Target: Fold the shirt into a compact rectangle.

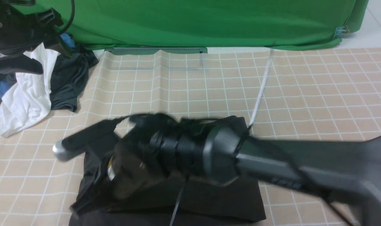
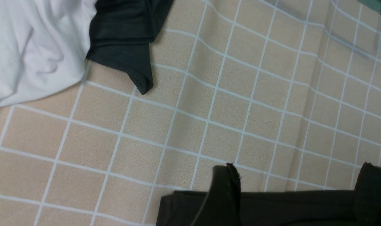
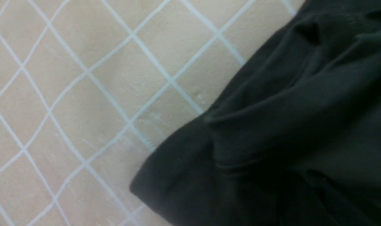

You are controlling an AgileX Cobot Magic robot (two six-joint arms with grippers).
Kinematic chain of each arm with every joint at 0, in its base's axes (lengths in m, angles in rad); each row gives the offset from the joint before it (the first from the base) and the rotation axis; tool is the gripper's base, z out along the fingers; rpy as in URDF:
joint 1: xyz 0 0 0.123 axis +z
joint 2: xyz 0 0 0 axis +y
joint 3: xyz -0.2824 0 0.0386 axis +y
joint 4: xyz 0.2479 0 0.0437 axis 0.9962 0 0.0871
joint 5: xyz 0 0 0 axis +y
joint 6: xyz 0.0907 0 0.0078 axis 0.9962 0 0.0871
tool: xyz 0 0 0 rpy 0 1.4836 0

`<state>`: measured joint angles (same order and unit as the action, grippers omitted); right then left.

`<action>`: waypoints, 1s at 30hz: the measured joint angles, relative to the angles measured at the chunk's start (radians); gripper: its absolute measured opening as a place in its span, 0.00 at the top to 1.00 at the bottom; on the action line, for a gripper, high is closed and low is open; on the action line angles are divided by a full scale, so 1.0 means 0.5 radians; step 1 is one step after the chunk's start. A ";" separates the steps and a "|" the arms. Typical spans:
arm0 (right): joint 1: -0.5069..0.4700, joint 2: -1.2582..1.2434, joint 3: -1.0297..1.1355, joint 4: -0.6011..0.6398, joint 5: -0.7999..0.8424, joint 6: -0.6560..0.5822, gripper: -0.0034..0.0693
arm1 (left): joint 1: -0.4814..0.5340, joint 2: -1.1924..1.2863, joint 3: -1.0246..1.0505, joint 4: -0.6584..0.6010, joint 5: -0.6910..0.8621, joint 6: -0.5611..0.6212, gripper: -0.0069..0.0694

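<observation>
On the near middle of the desk (image 1: 303,94), with its beige cloth ruled in white squares, the large black knit T-shirt (image 1: 209,197) lay already gathered into a thick, roughly rectangular bundle, its near edge running out of the front view. You could judge the folding far along: layered edges showed in the right wrist view, though one corner (image 3: 152,185) bulged rounded and creased, so a last tuck or flattening probably remained. Your right arm's fingers (image 1: 83,141) reached across over the bundle's left part, blurred and closed; you could not tell whether they were holding cloth. Your left arm's fingers (image 2: 226,188) stood apart and empty in its wrist view, high at the far left by the heap of a crumpled white garment (image 1: 27,94) and a smaller dark grey garment (image 1: 68,81). Bare cloth lay open beyond and right of the shirt, up to the green backdrop (image 1: 209,22); the heap crowded only the left.
</observation>
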<state>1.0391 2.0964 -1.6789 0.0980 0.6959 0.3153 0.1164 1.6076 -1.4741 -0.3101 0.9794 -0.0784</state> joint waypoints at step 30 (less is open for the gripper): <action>-1.240 -0.801 0.824 0.033 1.002 -0.691 0.83 | 0.000 -0.013 0.000 -0.002 0.253 0.016 0.38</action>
<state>0.4189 1.6961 -1.2668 0.1143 1.1967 -0.0305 0.1164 1.6009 -1.4741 -0.3112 1.1058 -0.0704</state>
